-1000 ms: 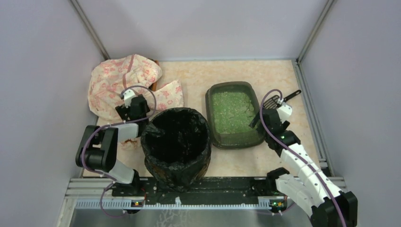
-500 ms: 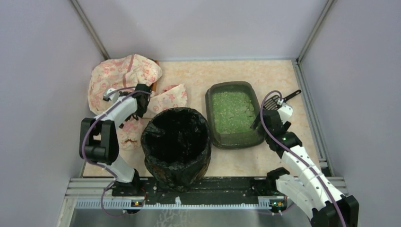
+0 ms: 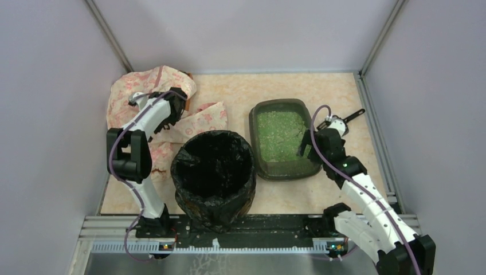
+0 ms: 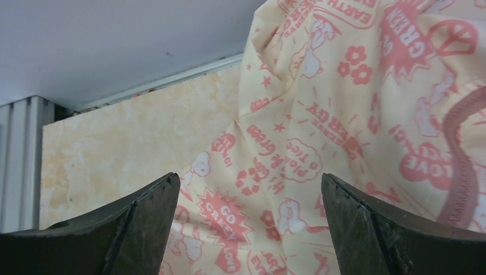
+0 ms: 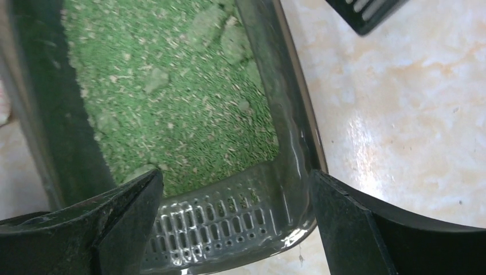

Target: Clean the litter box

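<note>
The litter box point(image 3: 257, 136), a dark grey-green tray of green litter with pale clumps, lies right of centre. In the right wrist view its slotted near end point(image 5: 229, 220) and right rim sit between my open fingers. My right gripper point(image 3: 307, 150) point(image 5: 238, 220) is open and empty, just above that near right corner. A black scoop point(image 3: 353, 116) lies on the floor to its right; one corner shows in the right wrist view point(image 5: 367, 14). My left gripper point(image 3: 176, 107) point(image 4: 249, 226) is open and empty over a cream bag with pink print point(image 4: 321, 132).
A round bin lined with a black bag point(image 3: 213, 175) stands at the front centre, left of the litter box. The printed bag point(image 3: 143, 94) fills the back left corner. Grey walls close in on three sides. A metal rail point(image 3: 246, 238) runs along the near edge.
My left arm has risen and turned above the printed bag. My right gripper has barely moved from beside the litter box's right rim.
</note>
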Action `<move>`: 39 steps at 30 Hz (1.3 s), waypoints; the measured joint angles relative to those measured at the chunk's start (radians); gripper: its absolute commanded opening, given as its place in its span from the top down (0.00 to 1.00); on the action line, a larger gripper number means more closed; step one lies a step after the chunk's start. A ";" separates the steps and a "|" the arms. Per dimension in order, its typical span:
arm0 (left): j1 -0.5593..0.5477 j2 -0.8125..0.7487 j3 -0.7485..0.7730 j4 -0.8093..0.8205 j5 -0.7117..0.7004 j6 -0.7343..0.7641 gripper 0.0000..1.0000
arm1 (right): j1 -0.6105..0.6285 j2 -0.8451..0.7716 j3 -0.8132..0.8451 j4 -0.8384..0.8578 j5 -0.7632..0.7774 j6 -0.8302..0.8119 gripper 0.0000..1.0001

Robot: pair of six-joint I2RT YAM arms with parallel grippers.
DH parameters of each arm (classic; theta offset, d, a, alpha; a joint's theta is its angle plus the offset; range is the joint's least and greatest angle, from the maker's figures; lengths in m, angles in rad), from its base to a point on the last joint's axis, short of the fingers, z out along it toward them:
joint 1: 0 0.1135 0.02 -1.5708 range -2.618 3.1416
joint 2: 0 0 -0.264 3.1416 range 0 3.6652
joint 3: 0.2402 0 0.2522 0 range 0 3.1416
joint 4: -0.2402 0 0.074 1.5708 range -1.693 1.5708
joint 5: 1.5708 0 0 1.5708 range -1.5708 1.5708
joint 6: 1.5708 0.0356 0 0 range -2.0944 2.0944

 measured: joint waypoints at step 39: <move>-0.027 -0.664 0.154 0.230 1.083 1.205 0.01 | 0.717 0.599 1.030 -0.388 0.189 -0.261 0.10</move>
